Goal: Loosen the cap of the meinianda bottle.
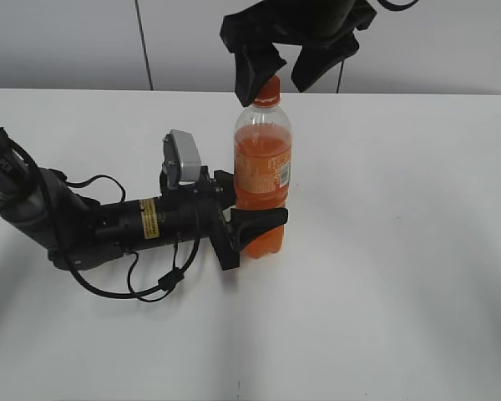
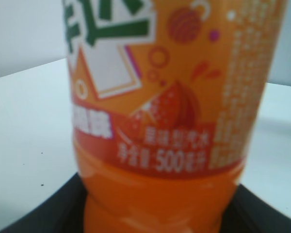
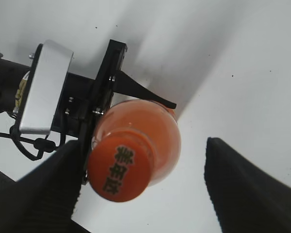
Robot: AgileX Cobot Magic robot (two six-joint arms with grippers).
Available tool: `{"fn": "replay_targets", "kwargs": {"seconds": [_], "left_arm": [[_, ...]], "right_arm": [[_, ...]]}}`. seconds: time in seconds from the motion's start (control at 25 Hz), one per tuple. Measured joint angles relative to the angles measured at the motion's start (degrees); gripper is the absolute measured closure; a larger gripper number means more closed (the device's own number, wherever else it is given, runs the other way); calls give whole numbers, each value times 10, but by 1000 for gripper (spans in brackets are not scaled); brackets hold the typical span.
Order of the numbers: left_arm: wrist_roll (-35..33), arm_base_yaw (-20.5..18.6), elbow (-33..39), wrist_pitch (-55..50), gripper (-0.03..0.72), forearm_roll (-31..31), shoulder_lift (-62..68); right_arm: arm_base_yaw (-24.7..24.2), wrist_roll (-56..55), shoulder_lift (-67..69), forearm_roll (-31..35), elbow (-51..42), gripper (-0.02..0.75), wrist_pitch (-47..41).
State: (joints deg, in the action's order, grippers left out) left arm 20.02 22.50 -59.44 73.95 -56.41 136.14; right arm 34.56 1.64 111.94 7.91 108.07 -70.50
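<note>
The left hand point(image 1: 255, 230) lies low along the white tabletop point(image 1: 401, 267), its two black fingers closed round the lower body of the meinianda bottle point(image 1: 262, 167), one finger in front of the bottle and one behind it. In the left wrist view the orange label fills almost the whole frame, and black finger edges flank the bottle's base on either side. The bottle stands upright on the tabletop, orange liquid reaching up to its shoulder.

The right hand point(image 1: 285, 67) hangs from above at the top of the bottle, spread wide open and holding nothing. In the exterior view one finger point(image 1: 252, 73) sits just beside the cap point(image 1: 267, 90) on its left, while the other finger stands well clear to the right of the cap. From the right wrist view the cap point(image 3: 120, 166), orange with dark printing on top, lies close against the left finger pad point(image 3: 48, 194), and the right pad is apart from it; whether the near pad touches the cap I cannot tell.

Behind the bottle, the tabletop ends at a pale grey wall point(image 1: 67, 42).
</note>
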Motion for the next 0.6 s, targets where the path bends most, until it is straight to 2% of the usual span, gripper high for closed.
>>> {"fn": "replay_targets", "kwargs": {"seconds": [0.12, 0.2, 0.32, 0.52, 0.6], "left_arm": [[0, 0, 0, 0, 293, 0, 0], [0, 0, 0, 0, 293, 0, 0], [0, 0, 0, 0, 293, 0, 0], [1, 0, 0, 0, 293, 1, 0], [3, 0, 0, 0, 293, 2, 0]], "right_arm": [[0, 1, 0, 0, 0, 157, 0], [0, 1, 0, 0, 0, 186, 0], [0, 1, 0, 0, 0, 270, 0], [1, 2, 1, 8, 8, 462, -1], [1, 11, 4, 8, 14, 464, -3]]}}
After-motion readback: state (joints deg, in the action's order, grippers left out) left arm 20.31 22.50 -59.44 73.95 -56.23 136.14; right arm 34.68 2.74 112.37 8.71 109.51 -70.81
